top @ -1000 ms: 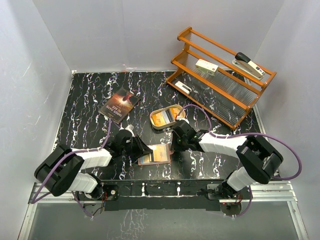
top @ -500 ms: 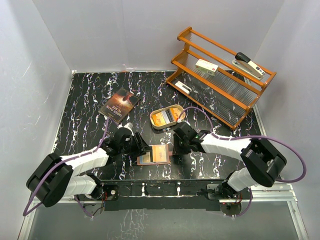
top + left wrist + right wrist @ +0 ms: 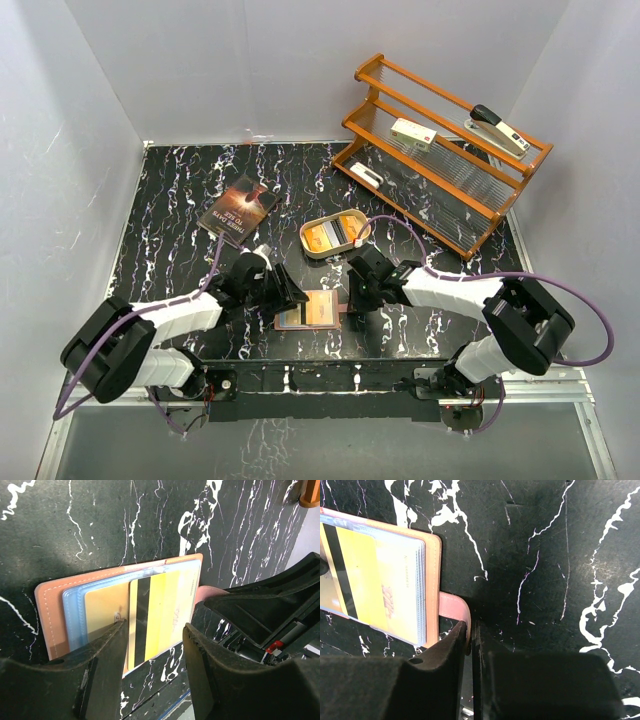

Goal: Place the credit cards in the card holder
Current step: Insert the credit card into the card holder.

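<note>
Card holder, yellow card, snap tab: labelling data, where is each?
card holder (image 3: 50,620), left wrist view, bare leather edge
yellow card (image 3: 165,615), left wrist view, face beside black stripe
snap tab (image 3: 455,607), right wrist view, its middle

Left jaws now parted astride the gold card (image 3: 155,615), right jaws shifted down, seemingly pinching the card holder (image 3: 50,610) tab.

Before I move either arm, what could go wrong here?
1. The yellow black-striped plastic card looks only part-seated in the reddish-brown leather card holder's clear sleeves, inside the open left gripper; a nudge could skew it or slide it out.
2. Only the shut right gripper, on the holder's pink tab, pins the holder; a push may pivot it.
</note>
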Robot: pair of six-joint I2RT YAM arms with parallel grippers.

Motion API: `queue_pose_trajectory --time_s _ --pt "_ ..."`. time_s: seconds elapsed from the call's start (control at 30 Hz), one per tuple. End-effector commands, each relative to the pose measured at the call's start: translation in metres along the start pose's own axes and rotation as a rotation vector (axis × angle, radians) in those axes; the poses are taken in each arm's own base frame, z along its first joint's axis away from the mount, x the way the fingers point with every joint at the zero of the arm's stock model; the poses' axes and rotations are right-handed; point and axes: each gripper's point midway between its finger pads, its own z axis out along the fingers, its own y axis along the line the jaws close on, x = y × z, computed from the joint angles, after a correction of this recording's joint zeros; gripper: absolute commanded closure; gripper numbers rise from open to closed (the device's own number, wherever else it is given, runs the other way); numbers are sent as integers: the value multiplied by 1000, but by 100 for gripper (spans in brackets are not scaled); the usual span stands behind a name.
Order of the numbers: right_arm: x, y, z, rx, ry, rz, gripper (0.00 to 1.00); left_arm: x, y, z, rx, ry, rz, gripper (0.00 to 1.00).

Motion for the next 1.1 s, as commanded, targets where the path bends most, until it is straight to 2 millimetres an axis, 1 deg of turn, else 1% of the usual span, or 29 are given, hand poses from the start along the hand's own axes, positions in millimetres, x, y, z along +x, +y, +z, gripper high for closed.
queue_pose_trajectory --time_s 0.0,0.33,0.4,0.47,1.07 --pt "-5 10 1 -52 -30 -18 93 5 -1 3 0 35 2 53" --pt "-3 10 3 -55 -30 -19 93 7 -7 10 30 58 -8 53" --pt "-3 10 3 -55 -31 -22 93 6 -13 10 49 63 -8 53" --pt "-3 11 4 -56 -29 -22 93 9 -12 14 44 76 -11 54" --pt "0 11 10 -63 -18 -24 94 16 -39 21 130 126 8 55"
